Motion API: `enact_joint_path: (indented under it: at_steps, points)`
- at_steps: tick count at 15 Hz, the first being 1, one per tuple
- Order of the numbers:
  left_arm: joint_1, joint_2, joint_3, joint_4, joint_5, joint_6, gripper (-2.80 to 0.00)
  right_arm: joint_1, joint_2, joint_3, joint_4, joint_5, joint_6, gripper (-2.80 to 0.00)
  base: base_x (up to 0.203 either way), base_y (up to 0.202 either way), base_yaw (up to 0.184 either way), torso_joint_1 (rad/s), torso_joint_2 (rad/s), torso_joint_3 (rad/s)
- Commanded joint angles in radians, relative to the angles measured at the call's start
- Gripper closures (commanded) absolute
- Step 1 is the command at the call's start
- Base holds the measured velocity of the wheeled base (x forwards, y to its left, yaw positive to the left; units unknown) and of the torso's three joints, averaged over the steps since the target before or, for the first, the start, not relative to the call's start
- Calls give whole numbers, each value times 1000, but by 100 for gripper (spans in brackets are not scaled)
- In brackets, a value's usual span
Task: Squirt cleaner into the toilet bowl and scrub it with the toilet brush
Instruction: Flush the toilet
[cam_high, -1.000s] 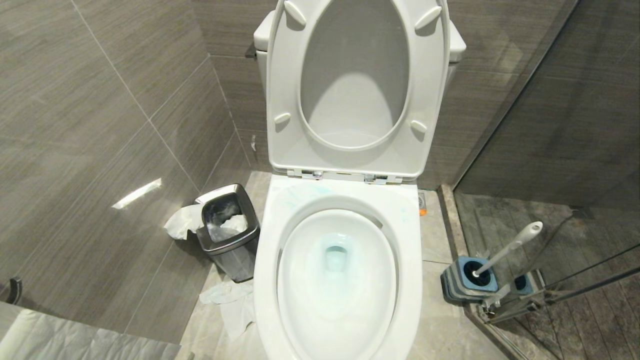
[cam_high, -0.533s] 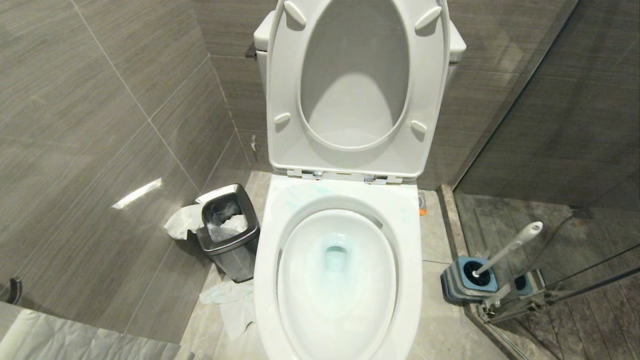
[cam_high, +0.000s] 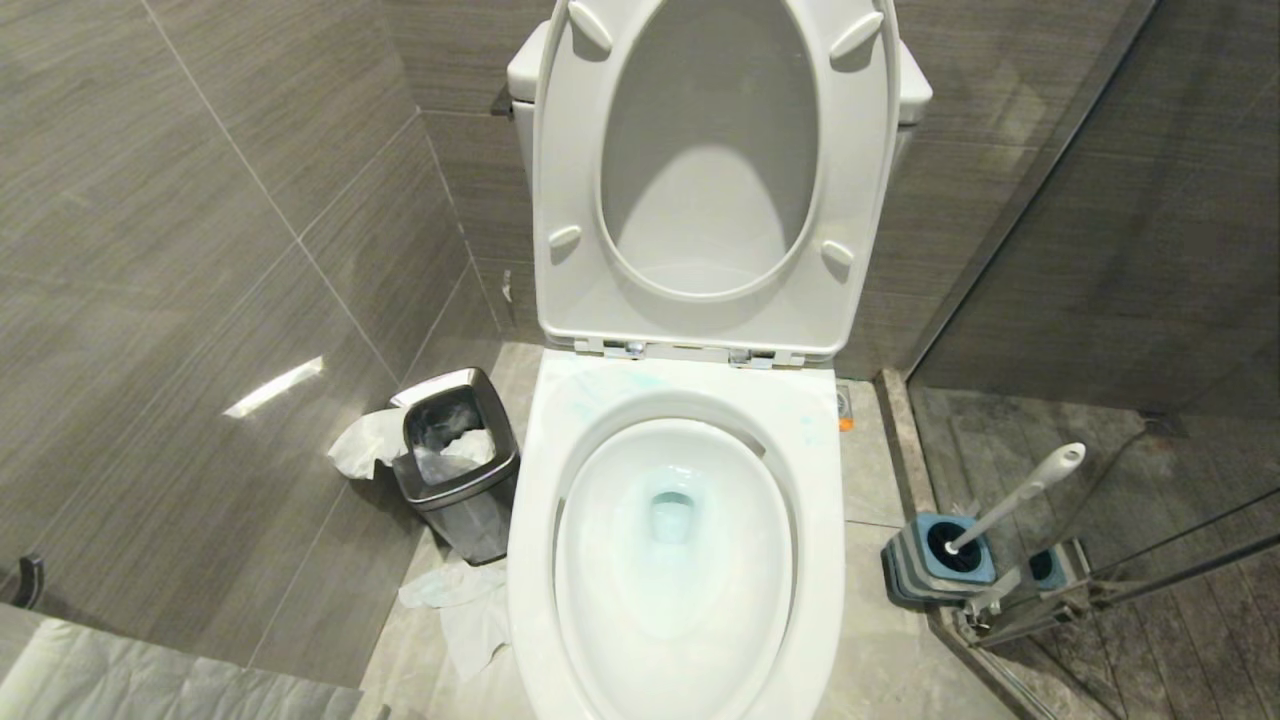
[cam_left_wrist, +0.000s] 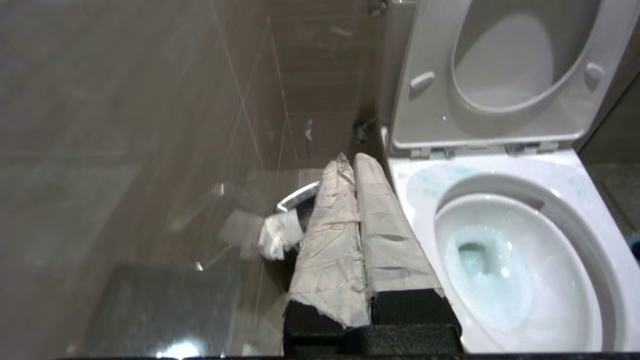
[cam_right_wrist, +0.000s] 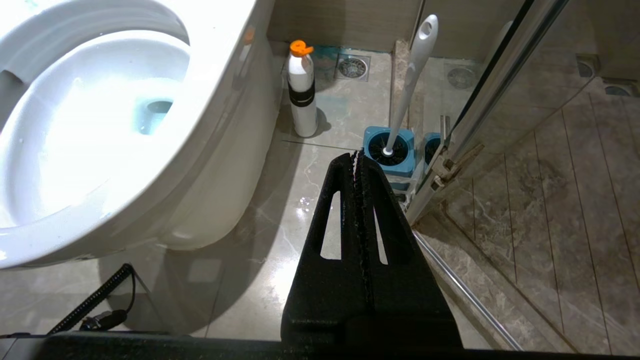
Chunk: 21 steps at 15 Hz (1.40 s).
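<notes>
1 toilet bowl (cam_high: 680, 560), 1 toilet brush (cam_high: 1020, 492), 1 holder (cam_high: 935, 560), 1 waste bin (cam_high: 460, 465), 1 orange-capped bottle (cam_right_wrist: 302, 90), 2 grippers: left gripper (cam_left_wrist: 350, 162), right gripper (cam_right_wrist: 356, 155)

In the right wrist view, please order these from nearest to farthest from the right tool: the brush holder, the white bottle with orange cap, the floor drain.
Counting from the shut right tool:
1. Brush holder, blue-topped, just beyond the tool's tip, with the toilet brush standing in it.
2. White bottle, farther off, beside the toilet bowl.
3. Floor drain, farthest, on the floor past the bottle.
</notes>
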Motion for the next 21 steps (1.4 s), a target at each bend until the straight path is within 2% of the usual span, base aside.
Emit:
enact_joint_path:
  at_steps: [1, 3, 5, 8, 13, 14, 15, 16, 19, 21]
  points:
    - [-5, 217, -198, 3, -6, 1, 0, 0, 1, 0, 0, 0, 1, 0, 0, 0, 0, 0, 0, 0]
    - [-7, 343, -366, 7, -27, -2, 0, 0, 1, 0, 0, 0, 1, 0, 0, 0, 0, 0, 0, 0]
    - [-7, 437, -479, 8, -57, -3, 0, 0, 1, 0, 0, 0, 1, 0, 0, 0, 0, 0, 0, 0]
    - [-8, 547, -569, 5, -94, -7, 0, 0, 1, 0, 0, 0, 1, 0, 0, 0, 0, 0, 0, 0]
    - [-16, 770, -748, 0, -88, 19, 0, 0, 1, 0, 0, 0, 1, 0, 0, 0, 0, 0, 0, 0]
    - [-38, 815, -781, 3, -73, 37, 0, 0, 1, 0, 0, 0, 1, 0, 0, 0, 0, 0, 0, 0]
    - [-80, 859, -807, 6, -32, 51, 0, 0, 1, 0, 0, 0, 1, 0, 0, 0, 0, 0, 0, 0]
    - [-119, 892, -830, 7, 50, 59, 0, 0, 1, 0, 0, 0, 1, 0, 0, 0, 0, 0, 0, 0]
    - [-197, 982, -892, 5, 229, 68, 0, 0, 1, 0, 0, 0, 1, 0, 0, 0, 0, 0, 0, 0]
    - [-214, 1028, -917, -4, 264, 68, 0, 0, 1, 0, 0, 0, 1, 0, 0, 0, 0, 0, 0, 0]
